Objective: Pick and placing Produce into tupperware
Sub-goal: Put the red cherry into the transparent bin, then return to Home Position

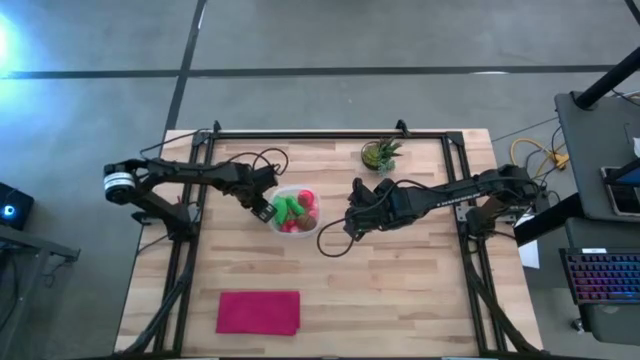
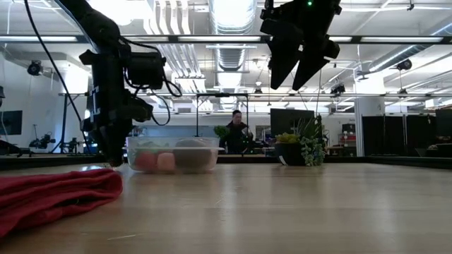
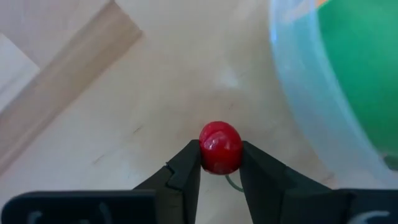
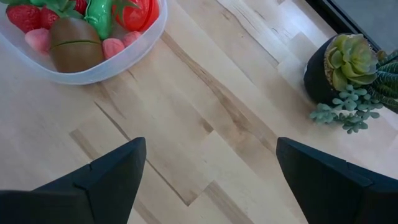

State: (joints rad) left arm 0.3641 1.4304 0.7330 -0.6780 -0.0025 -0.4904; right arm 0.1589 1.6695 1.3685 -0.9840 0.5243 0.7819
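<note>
tupperware (image 3: 348, 118) — blurred, edge-cropped

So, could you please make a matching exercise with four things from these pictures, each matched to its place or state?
Things:
1. red berry
2. brown kiwi piece
3. magenta cloth
4. right pincer

Places or states:
A. open, raised above the bare wood
B. lying flat near the table's front edge
C. pinched in the shut left pincer, just outside the tupperware
D. inside the clear tupperware with the other produce

Pairs: 1-C, 2-D, 3-B, 4-A
</note>
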